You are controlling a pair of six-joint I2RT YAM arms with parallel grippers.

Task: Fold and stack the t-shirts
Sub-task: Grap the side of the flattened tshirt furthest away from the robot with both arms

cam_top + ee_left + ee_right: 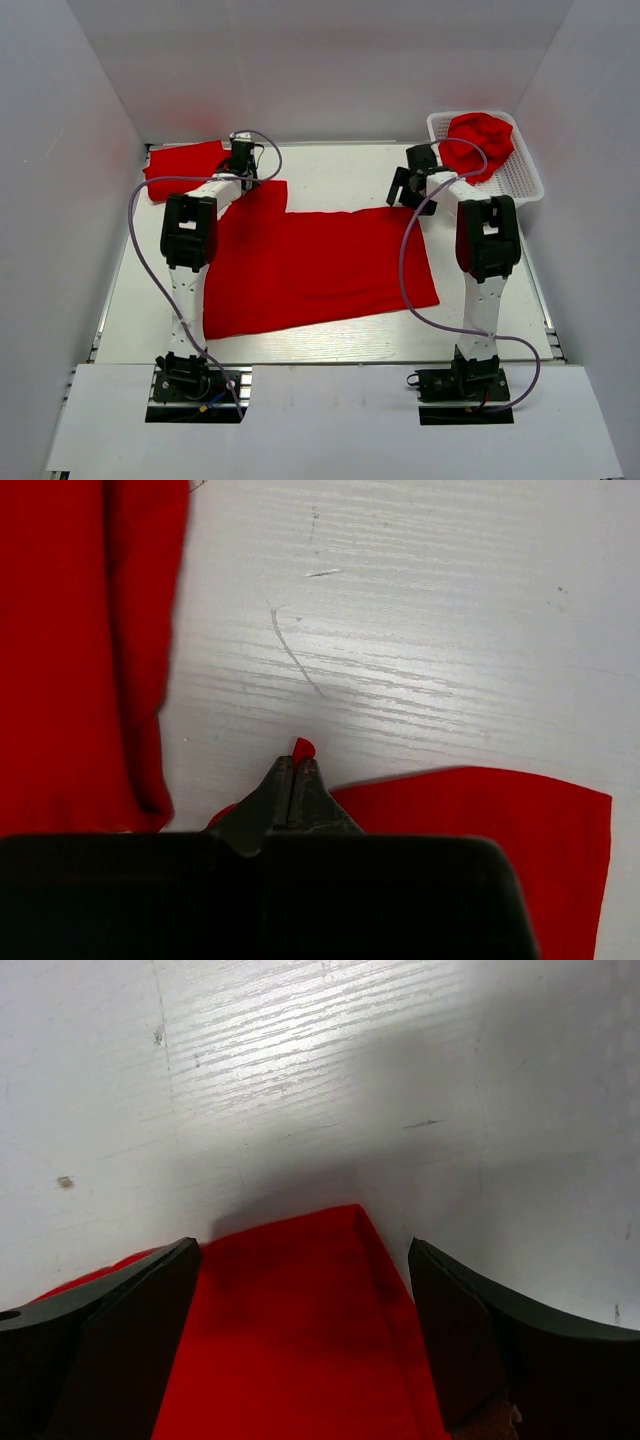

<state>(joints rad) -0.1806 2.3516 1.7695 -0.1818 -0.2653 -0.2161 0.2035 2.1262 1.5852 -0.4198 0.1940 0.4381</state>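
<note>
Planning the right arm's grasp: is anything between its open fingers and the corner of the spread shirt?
Nothing visible does. In the wrist view, the open right gripper frames the far right corner of the spread t-shirt, with only bare table beyond. The basket sits farther right, off that path.

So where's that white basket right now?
In the overhead view the white basket sits at the far right corner of the table, just beyond the right claw, with a crumpled red t-shirt inside.

Spread t-shirt (320, 265) at centre, folded t-shirt (183, 165) far left, crumpled t-shirt (478, 140) in basket (520, 178) far right
</note>
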